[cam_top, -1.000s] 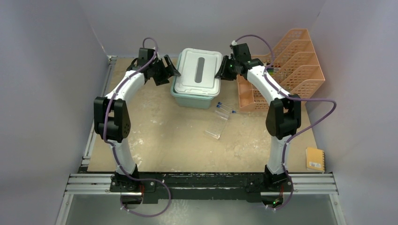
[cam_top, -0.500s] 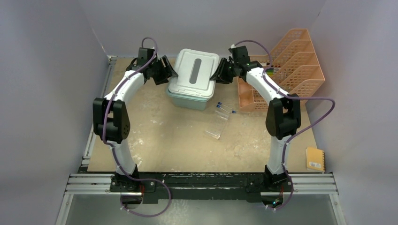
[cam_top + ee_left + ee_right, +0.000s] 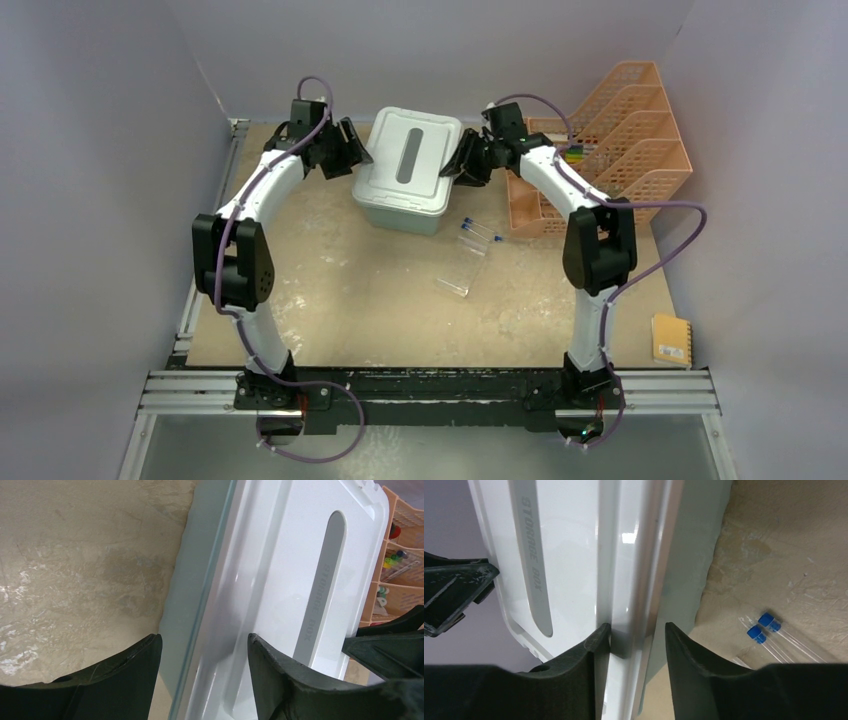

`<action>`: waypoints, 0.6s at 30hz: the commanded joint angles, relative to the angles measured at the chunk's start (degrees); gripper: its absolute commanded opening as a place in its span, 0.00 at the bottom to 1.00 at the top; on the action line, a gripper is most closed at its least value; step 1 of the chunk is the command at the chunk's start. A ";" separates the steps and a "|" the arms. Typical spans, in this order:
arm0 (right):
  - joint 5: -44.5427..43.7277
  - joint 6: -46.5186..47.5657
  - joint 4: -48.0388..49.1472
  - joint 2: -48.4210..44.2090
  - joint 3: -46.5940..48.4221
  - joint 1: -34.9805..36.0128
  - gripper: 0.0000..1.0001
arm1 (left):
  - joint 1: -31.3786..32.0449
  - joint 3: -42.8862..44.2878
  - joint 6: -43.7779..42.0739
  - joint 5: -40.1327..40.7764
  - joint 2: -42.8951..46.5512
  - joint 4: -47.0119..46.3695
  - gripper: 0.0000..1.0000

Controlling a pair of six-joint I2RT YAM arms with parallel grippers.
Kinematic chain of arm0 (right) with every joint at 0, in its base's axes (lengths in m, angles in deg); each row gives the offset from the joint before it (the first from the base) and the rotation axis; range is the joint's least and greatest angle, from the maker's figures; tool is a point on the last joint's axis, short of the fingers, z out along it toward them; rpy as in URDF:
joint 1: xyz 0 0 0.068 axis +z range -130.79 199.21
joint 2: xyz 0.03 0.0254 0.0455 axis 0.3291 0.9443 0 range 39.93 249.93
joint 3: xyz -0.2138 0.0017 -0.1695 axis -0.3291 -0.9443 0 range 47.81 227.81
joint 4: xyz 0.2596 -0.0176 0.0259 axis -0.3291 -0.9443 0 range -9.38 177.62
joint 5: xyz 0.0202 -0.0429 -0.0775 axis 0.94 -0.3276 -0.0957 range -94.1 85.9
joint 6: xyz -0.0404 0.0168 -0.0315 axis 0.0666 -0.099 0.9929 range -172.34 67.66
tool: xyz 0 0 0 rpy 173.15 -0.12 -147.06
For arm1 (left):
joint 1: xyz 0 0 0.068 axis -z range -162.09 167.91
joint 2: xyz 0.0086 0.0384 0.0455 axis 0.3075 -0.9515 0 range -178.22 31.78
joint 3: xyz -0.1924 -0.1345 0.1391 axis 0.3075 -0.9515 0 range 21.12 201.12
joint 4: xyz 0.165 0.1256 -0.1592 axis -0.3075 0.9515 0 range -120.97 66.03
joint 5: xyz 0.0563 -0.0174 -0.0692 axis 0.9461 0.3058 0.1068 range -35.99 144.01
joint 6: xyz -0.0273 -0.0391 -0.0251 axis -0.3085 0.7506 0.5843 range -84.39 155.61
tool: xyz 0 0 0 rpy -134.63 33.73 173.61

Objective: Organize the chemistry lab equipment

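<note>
Three blue-capped tubes [image 3: 480, 232] lie on the table next to the clear rack [image 3: 462, 268], which lies on its side; the tubes also show in the right wrist view [image 3: 764, 626]. A pale green storage box [image 3: 400, 212] with a white lid [image 3: 408, 160] stands at the back. My left gripper [image 3: 354, 152] straddles the lid's left edge [image 3: 225, 580], its jaws closing on the rim. My right gripper [image 3: 462, 162] straddles the lid's right edge [image 3: 634, 555]. Goggles, tongs, rubber tube, brush and packets are out of view.
The orange mesh tiered tray [image 3: 620, 130] stands right of the box, close to my right arm, with small coloured items in its compartments [image 3: 395, 560]. A small yellow notebook [image 3: 670, 340] lies on the board at the near right.
Both grippers have moved left with the lidded box between them. The box has shifted left and turned slightly, away from the orange tray.
</note>
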 commanded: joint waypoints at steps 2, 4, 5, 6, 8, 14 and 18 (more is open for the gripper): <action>-1.51 0.89 -1.23 -0.41 2.41 1.05 0.53 | 0.16 1.09 -2.51 3.24 2.19 0.01 0.53; -3.21 1.31 -1.28 -1.27 2.28 1.12 0.55 | 0.15 1.13 -2.95 3.77 1.80 0.34 0.48; -4.01 1.31 -1.35 -1.62 2.32 1.10 0.55 | 0.15 1.20 -3.05 3.80 1.47 0.54 0.47; -4.58 1.32 -1.64 -1.85 2.38 1.12 0.55 | 0.15 1.16 -3.05 3.74 1.22 0.65 0.47; -5.99 2.10 -2.36 -1.97 2.84 1.12 0.55 | 0.15 1.33 -3.14 3.15 0.55 0.93 0.49; -11.07 4.22 -4.89 -1.40 3.85 1.31 0.52 | 0.15 2.67 -2.97 3.20 -2.33 4.00 0.44; -9.32 5.54 -4.92 1.25 5.05 1.35 0.44 | -0.24 3.25 -2.78 4.58 -4.02 6.58 0.38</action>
